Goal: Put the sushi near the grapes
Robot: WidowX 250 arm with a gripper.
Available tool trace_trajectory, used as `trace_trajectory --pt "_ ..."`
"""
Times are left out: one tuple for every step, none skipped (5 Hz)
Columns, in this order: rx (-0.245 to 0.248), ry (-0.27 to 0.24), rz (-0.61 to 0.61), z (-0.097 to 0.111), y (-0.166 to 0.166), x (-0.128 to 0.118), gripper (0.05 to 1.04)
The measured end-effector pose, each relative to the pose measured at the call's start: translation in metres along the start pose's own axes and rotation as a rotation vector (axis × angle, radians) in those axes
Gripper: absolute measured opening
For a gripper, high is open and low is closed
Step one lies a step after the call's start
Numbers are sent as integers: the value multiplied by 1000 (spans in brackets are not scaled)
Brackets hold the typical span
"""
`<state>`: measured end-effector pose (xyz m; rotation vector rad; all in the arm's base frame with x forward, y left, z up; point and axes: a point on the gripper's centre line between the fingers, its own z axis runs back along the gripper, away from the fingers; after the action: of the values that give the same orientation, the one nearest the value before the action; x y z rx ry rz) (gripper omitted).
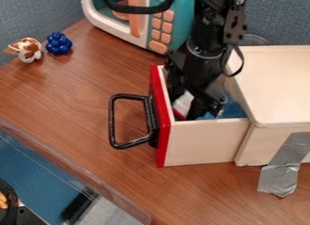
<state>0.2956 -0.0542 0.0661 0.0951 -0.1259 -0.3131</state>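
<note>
Down inside the open drawer (201,142), the black gripper (187,100) hangs from the arm at the top. A white and red-orange piece, which looks like the sushi (182,104), is right at the gripper, behind the red drawer front and partly hidden by it. Whether the gripper holds this piece, I cannot tell. The grapes (59,43), a dark blue bunch, stand at the upper left of the wooden table, well away from the drawer.
A brown and white toy (28,50) is just left of the grapes. A teal and white toy microwave (145,22) stands at the top. The drawer's black handle (113,122) juts left. A pale wooden cabinet (278,83) with grey tape is at the right.
</note>
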Motion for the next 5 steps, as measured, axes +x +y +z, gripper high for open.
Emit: trace_trajectory --pt "3 6 -3 -1 3 -2 493" --pt "-1 1 -4 4 6 -3 493" --pt "-14 -54 22 30 16 3 493" --pt "-33 -146 64 67 30 12 493" --pt "-42 -208 126 92 53 10 493"
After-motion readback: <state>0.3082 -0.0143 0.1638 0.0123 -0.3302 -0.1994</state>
